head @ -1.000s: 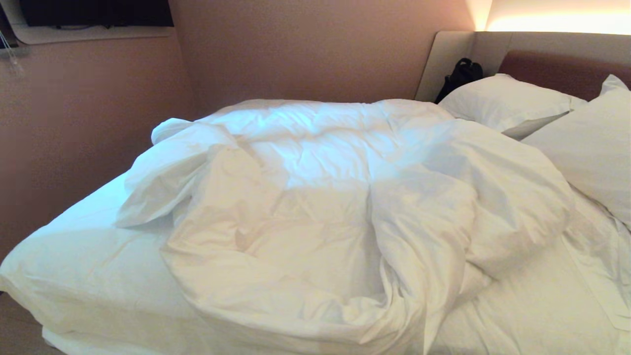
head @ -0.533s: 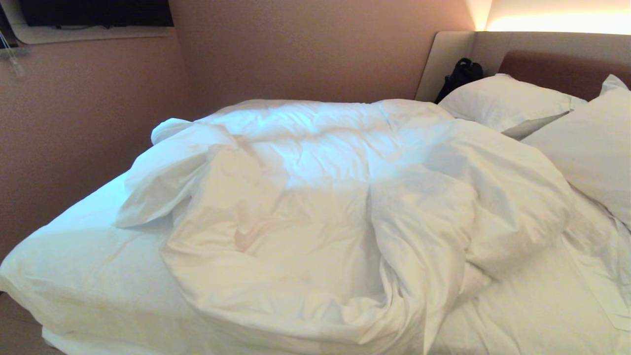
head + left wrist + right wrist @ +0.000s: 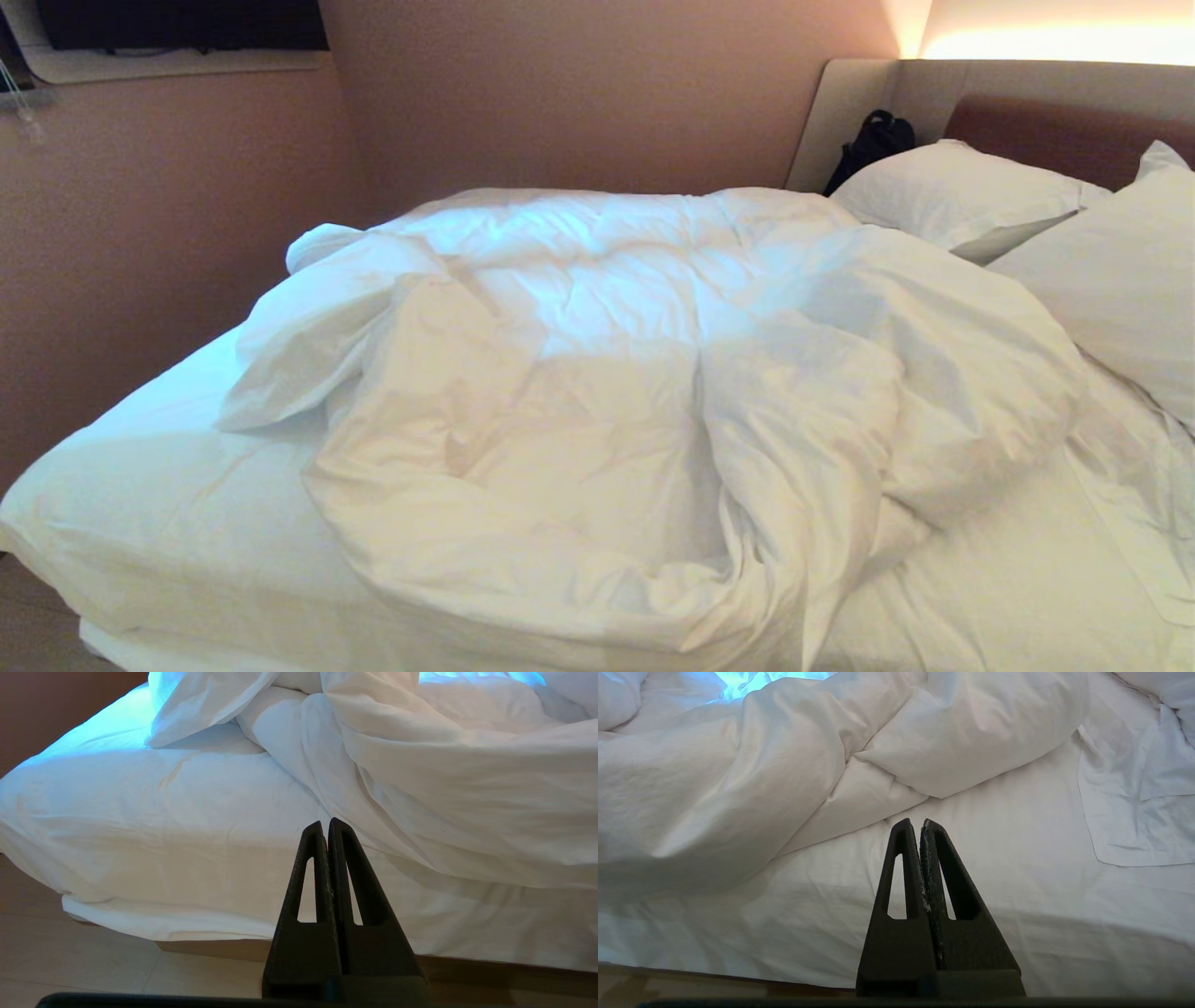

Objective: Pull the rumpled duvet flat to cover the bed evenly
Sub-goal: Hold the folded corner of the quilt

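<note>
The duvet [image 3: 616, 411] lies bunched and wrinkled in a heap across the middle of the bed [image 3: 140, 504], leaving bare sheet at the near left corner and the near right side. In the left wrist view the duvet [image 3: 458, 774] spills toward the bed's near edge. My left gripper [image 3: 326, 823] is shut and empty, held off the bed's side near the corner. My right gripper [image 3: 916, 825] is shut and empty too, short of the sheet, with a duvet [image 3: 738, 779] fold beyond it. Neither gripper shows in the head view.
Two white pillows [image 3: 962, 196] [image 3: 1120, 271] lean at the headboard [image 3: 1055, 131] on the right. A black bag [image 3: 873, 140] sits in the corner behind them. A pink wall [image 3: 140, 233] runs along the bed's far and left sides. The floor [image 3: 93, 970] lies below the bed's edge.
</note>
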